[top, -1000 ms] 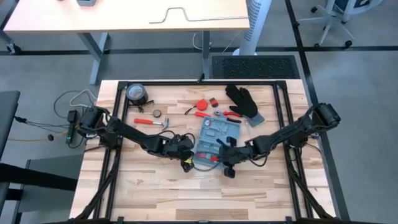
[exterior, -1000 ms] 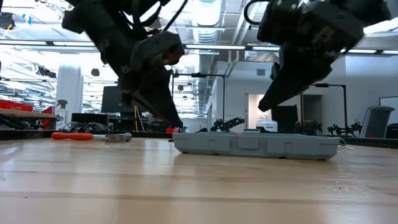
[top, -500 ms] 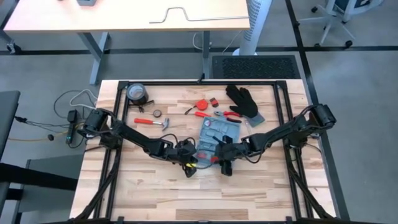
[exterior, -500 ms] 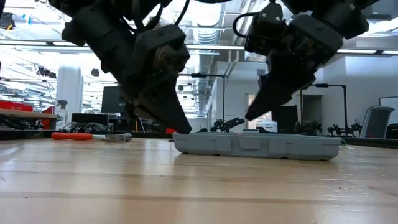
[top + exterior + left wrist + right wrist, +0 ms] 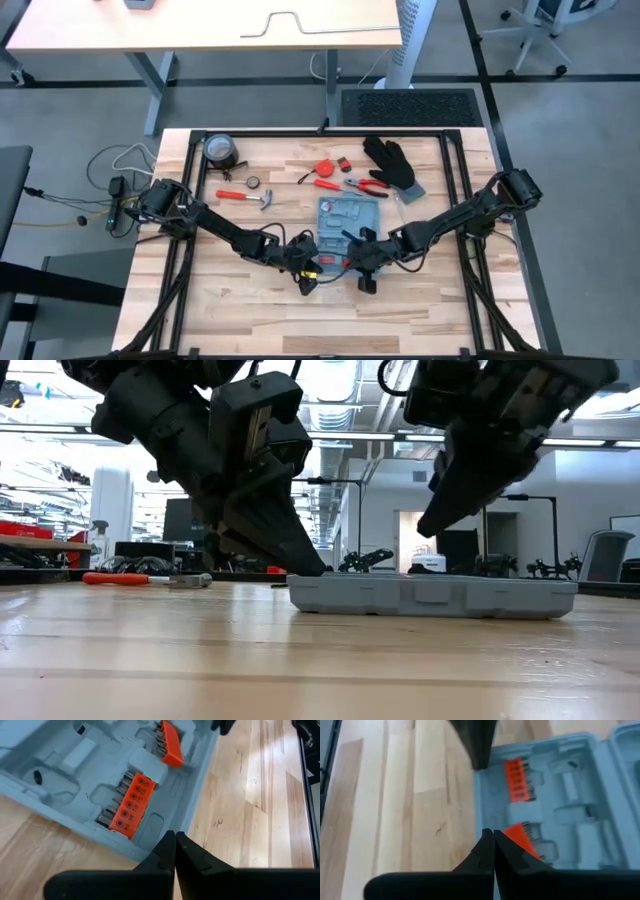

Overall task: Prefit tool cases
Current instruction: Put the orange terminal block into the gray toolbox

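Note:
The light-blue tool case lies open and flat on the wooden table, its grey-blue moulded slots up. Two orange bit holders sit in its near half. My left gripper is shut, its tips at the case's near left corner. My right gripper is also shut and slants down over the case's near edge. In the low view its tips hang a little above the case, clear of it. My left gripper has its shut fingertips against the case's near left corner, at the rim. The fingers slant down from the table's left and near side. The case lies flat on the table. The very point of touch is hidden by the fingers.
Loose things lie on the far half of the table: a black glove, a red-handled hammer, a tape roll, a red tape measure and pliers. A black frame runs round the table's edges.
My left gripper has come nearer and a little toward the table's right, staying at the case's left end. The case has turned slightly counterclockwise, its near end swinging right, still flat. My right gripper dipped toward the case, then rose clear of it.

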### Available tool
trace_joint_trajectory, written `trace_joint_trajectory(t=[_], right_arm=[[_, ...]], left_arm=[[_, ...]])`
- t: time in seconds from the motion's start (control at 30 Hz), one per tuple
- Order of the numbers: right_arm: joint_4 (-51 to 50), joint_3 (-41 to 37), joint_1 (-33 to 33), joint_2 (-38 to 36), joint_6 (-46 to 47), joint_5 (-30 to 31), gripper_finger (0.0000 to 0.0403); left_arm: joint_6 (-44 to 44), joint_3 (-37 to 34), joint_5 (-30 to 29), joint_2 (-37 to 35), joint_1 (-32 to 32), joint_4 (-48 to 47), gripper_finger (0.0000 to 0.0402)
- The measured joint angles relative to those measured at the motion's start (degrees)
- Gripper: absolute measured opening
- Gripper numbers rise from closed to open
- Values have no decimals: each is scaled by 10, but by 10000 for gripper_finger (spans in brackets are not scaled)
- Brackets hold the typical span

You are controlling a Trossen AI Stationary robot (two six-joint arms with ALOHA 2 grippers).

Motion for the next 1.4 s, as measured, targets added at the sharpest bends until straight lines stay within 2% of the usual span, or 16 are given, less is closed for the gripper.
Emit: trace_joint_trajectory(t=[0.23, 0.53, 1.4], right_arm=[[-8, -2, 12, 15, 23, -2, 3], [31, 5, 12, 63, 48, -27, 1], [44, 5, -11, 52, 44, -29, 0]], left_arm=[[-4, -1, -1, 1, -1, 18, 0], [-8, -1, -1, 1, -3, 15, 0], [-11, 0, -3, 1, -4, 7, 0]])
